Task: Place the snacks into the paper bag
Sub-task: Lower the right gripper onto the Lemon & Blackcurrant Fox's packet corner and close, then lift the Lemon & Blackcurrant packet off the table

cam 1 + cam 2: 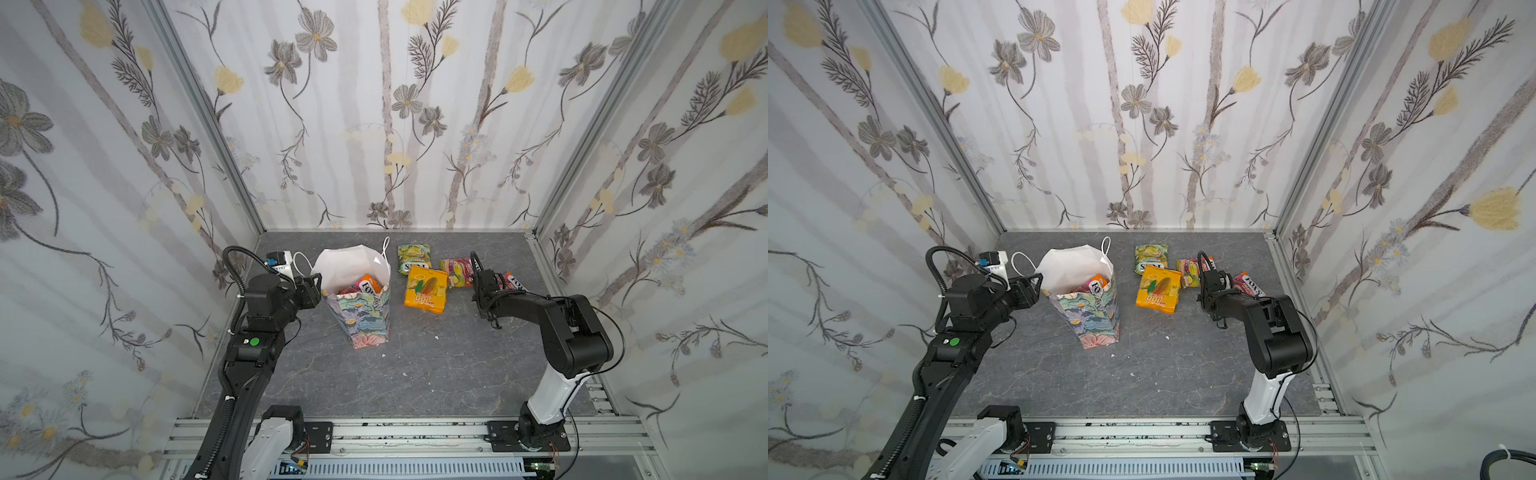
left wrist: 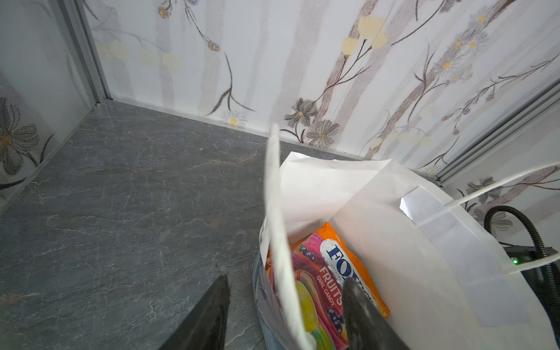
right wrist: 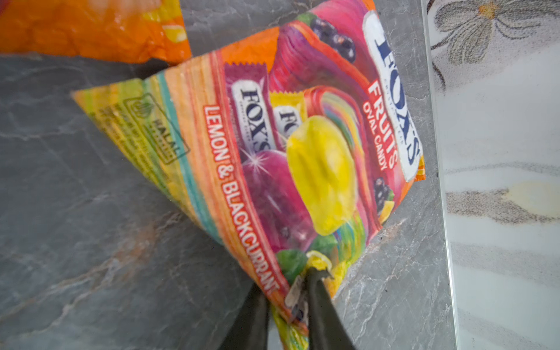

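1. Right wrist view had the Fox's lemon-blackcurrant pkt (image 3: 303, 145) filling the frame. One corner was pinched and that end tented up off the table (image 3: 91, 212). Can't tell whether the rest was clear of it.
2. Right gripper (image 3: 303, 281) was clamped narrow on that corner seam, jaws nearly together w/ foil btwn them.
3. Neighbours in a top view: pink-and-yellow pkt just beside the held pkt, mango pack beyond it, green-yellow pkt (image 1: 413, 258) near it toward the back wall. All three lay loose.
4. Paper bag (image 1: 361, 320) stood upright w/ mouth open, apart from the held pkt, mango pack btwn them. Bagged pkts (image 2: 327, 272) were already inside.
5. Left gripper (image 2: 286, 278) straddled the bag's near wall, one finger outside and one inside. Jaws were part-way apart w/ no visible pinch, prob. steadying the mouth.
6. Step in hand: pickup of the next snack. Four pkts were outside the bag incl. this one, so task was partway.
7. Next move calls for a lift clear, a carry over the mango pack, then release above the mouth. A corner grip means the pkt will dangle, so it needs height over the rim and cord handles.
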`<move>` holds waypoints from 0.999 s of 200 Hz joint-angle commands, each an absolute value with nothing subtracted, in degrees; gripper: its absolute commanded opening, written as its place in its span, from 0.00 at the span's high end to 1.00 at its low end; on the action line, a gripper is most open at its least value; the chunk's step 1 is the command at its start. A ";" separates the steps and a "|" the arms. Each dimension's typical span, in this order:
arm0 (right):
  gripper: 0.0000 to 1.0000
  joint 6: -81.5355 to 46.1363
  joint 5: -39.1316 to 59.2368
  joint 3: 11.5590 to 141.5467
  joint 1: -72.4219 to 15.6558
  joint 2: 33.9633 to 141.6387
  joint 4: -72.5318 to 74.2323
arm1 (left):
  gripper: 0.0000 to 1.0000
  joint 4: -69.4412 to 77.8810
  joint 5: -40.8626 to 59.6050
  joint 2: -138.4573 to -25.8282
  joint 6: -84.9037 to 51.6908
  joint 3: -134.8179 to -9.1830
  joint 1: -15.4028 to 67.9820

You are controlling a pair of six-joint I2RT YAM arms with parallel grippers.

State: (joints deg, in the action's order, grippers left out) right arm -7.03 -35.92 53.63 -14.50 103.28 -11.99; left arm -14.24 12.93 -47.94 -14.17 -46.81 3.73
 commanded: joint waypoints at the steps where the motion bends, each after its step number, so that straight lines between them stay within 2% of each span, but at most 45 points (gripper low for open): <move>1: 0.92 -7.92 -34.22 53.53 -14.49 102.61 -12.08 | 0.42 -12.39 13.35 -47.85 -14.68 -46.75 3.60; 40: 1.00 -8.96 -29.85 51.67 -14.50 97.61 -11.44 | 0.42 -12.22 13.26 -47.63 -14.72 -46.63 3.52; 81: 1.00 -10.80 -20.53 49.24 -14.49 88.78 -11.29 | 0.42 -12.30 13.19 -47.49 -14.68 -46.67 3.43; 135: 1.00 -12.65 -13.52 46.77 -14.37 78.00 -12.58 | 0.42 -12.22 13.41 -47.59 -14.77 -46.58 3.39; 200: 1.00 -12.66 -9.47 46.73 -14.16 69.52 -11.85 | 0.42 -12.04 13.43 -47.59 -14.72 -46.58 3.30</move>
